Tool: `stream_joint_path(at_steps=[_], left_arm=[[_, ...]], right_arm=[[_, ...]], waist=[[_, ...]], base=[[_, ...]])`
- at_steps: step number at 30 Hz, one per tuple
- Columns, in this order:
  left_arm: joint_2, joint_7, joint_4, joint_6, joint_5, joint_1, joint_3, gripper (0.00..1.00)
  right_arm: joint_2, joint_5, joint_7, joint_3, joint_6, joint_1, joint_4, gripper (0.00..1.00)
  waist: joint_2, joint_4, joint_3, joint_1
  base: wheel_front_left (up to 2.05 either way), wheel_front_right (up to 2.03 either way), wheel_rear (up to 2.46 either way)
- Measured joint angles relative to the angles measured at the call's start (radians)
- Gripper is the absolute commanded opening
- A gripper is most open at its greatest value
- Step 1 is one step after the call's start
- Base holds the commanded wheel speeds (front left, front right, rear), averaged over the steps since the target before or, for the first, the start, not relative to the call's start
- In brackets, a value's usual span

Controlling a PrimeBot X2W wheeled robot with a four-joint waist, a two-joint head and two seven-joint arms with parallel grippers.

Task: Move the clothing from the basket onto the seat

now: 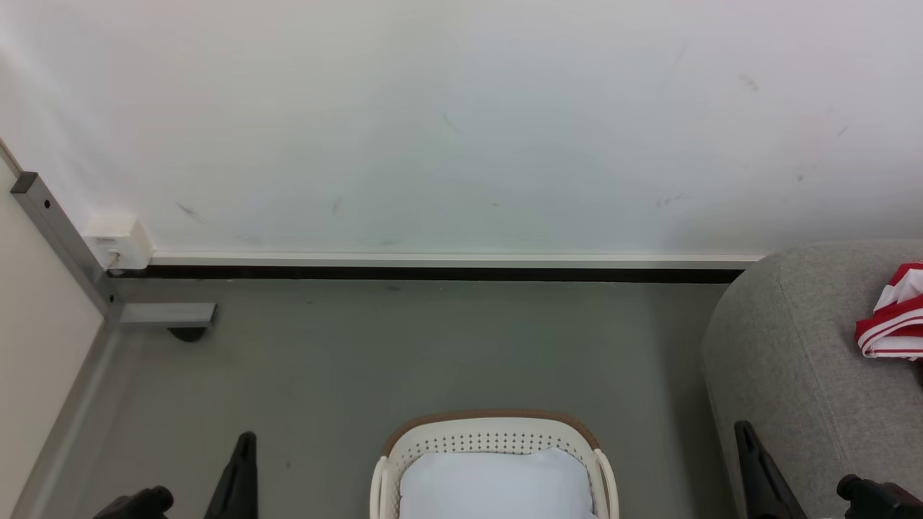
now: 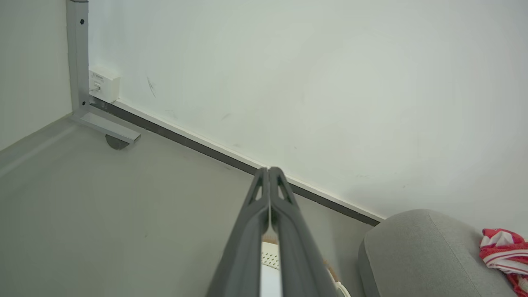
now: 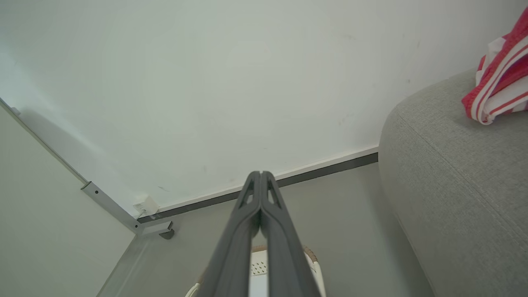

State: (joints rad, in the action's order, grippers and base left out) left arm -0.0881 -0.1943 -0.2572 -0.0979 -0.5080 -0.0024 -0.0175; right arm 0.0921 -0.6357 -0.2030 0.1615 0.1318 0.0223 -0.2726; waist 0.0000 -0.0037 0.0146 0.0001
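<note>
The white perforated basket (image 1: 495,437) with its brown rim sits on the floor at the bottom centre, and a flat white sheet shows inside it. Red-and-white clothing (image 1: 891,314) lies bunched on the grey seat (image 1: 786,346) at the right edge; the same clothing (image 3: 497,88) appears on the seat (image 3: 453,165) in the right wrist view. My left gripper (image 2: 268,170) is shut with its tips touching and nothing between them, to the left of the basket. My right gripper (image 3: 260,173) is likewise shut on nothing, in front of the seat's near corner. My left gripper (image 1: 245,440) and right gripper (image 1: 743,431) rise from the bottom edge.
A white wall with a dark skirting strip (image 1: 433,272) runs behind the grey floor. A grey metal frame leg with a foot (image 1: 169,315) and a small white wall box (image 1: 119,238) stand at the far left, beside a pale panel.
</note>
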Motion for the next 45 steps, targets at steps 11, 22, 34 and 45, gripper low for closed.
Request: stream_joint_path(at_steps=[11,22,34,45], left_arm=[[0.006,0.045,0.007,0.000,-0.163,-0.014,0.017,0.00],[0.010,0.087,0.014,0.000,-0.319,-0.028,0.036,0.00],[0.015,0.124,0.019,0.000,-0.460,-0.040,0.051,0.00],[0.019,0.160,0.025,0.000,-0.579,-0.052,0.069,0.00]], right_arm=[[0.000,-0.156,0.041,-0.034,0.000,0.016,0.002,0.00],[0.000,-0.296,0.079,-0.063,0.000,0.025,0.004,0.00],[0.000,-0.430,0.114,-0.090,0.000,0.038,0.008,0.00],[0.000,-0.540,0.142,-0.111,0.000,0.046,0.010,0.00]], waist=[[0.0000,0.000,-0.001,0.0000],[0.0000,0.001,-0.003,0.0000],[0.0000,0.001,-0.004,0.0000],[0.0000,0.001,-0.006,0.0000]], base=[[0.00,0.00,0.00],[0.00,0.00,0.00],[0.00,0.00,0.00],[0.00,0.00,0.00]])
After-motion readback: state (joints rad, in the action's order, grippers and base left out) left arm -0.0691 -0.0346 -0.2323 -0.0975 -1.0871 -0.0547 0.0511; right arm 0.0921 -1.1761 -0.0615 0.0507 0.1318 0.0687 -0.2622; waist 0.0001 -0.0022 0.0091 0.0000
